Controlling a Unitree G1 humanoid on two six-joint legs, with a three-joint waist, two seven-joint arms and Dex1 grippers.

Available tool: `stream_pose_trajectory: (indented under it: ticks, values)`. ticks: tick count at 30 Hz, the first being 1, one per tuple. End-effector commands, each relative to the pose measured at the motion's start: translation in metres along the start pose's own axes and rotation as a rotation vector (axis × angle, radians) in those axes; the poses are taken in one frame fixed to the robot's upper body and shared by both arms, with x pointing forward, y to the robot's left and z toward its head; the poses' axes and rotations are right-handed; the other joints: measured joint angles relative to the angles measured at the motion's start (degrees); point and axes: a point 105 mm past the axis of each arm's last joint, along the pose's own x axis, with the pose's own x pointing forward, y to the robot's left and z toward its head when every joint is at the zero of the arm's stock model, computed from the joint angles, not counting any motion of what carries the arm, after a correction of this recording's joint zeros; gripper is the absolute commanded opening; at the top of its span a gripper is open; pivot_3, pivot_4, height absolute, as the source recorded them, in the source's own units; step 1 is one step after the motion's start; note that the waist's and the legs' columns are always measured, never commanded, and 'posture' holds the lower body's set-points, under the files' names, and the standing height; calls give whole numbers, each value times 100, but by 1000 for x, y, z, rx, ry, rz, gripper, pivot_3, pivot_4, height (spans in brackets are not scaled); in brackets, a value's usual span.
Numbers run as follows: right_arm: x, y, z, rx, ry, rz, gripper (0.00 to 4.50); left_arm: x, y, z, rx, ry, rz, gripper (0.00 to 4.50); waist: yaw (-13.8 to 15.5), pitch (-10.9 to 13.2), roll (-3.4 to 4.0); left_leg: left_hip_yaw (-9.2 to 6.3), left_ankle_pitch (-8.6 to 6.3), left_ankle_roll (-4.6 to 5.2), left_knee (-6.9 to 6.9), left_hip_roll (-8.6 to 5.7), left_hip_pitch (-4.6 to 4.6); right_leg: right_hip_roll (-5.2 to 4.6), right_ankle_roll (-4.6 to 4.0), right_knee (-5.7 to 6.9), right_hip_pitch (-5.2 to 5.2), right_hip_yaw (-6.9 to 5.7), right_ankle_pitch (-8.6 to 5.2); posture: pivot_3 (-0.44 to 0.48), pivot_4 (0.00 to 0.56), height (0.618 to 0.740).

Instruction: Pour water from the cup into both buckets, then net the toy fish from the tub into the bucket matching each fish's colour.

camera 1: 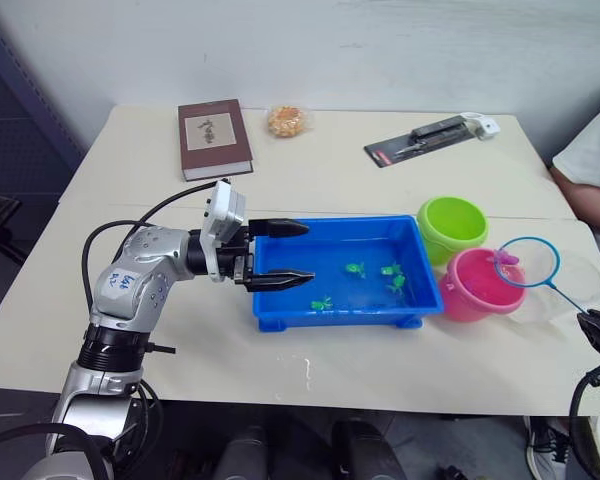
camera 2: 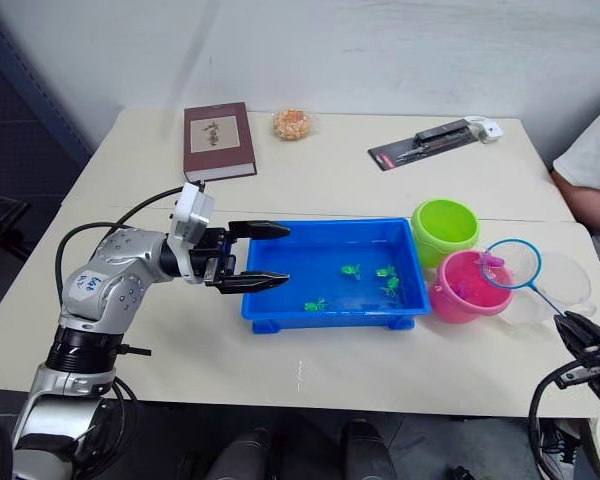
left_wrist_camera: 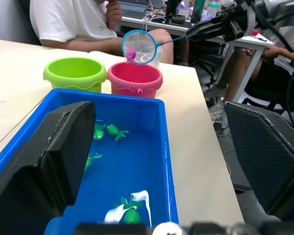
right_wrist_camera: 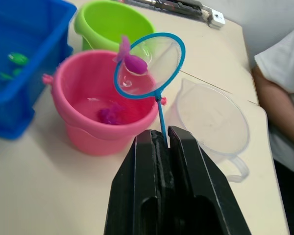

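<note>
Pink fish: lies in the net's mesh, carried above the far rim of the pink bucket, presumably so a tip drops it into the matching colour. Another pink fish already lies in the water inside that bucket.

Net: blue hoop on a thin blue handle, held over the pink bucket's rim, tilted up rather than level.

Right gripper: fingers pressed together on the net handle, pinching it near its lower end; it sits at about 4 o'clock from the pink bucket.

Green fish: four remain in the tub, three of them in its right half, so the green catches look undone.

Green bucket: touching the pink one, at about 11 o'clock from it, just beside the tub's right end.

Cup: clear and apparently empty, just beside the pink bucket at 3 o'clock, suggesting the pouring is finished.

Left gripper: jaws spread wide, holding nothing, both fingers well above the tub's left end.
</note>
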Motion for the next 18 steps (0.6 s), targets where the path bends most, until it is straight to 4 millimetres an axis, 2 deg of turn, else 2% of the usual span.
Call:
stream_pose_trajectory:
  ticks: [1, 5, 10, 15, 18]
  values:
    - [0, -9, 8, -261, -39, -86, 0, 1, -5, 7, 42, -12, -2, 4489, -3, 0, 0, 1, 0, 0, 0, -3, 0, -1, 0, 0, -1, -1, 0, 0, 150, 738]
    - [2, -6, 16, -506, -99, -88, 0, 1, -6, 4, 45, 0, 2, 4489, -5, -1, 2, 2, 1, -2, 0, -2, 2, -1, 0, 0, -1, -2, 0, 0, 150, 738]
    - [3, 17, 17, -828, -154, 26, 0, 1, -5, 2, 46, -3, 10, 4489, -3, -1, 2, 10, 1, -2, 0, -4, 7, 0, 0, -1, -1, -5, 0, 0, 150, 738]
    - [-1, 15, 13, -1013, -150, -42, 0, 1, -5, 1, 46, -7, 18, 4489, -3, -1, 1, 12, 1, -2, 0, -7, 7, -1, 0, 0, -1, -6, 0, 0, 150, 738]
    - [-2, 19, 15, -1051, -166, -80, 0, 1, -5, 1, 46, -9, 21, 4489, -2, -1, 2, 11, 2, -2, 1, -6, 7, -1, 0, -1, -1, -6, 0, 0, 150, 738]
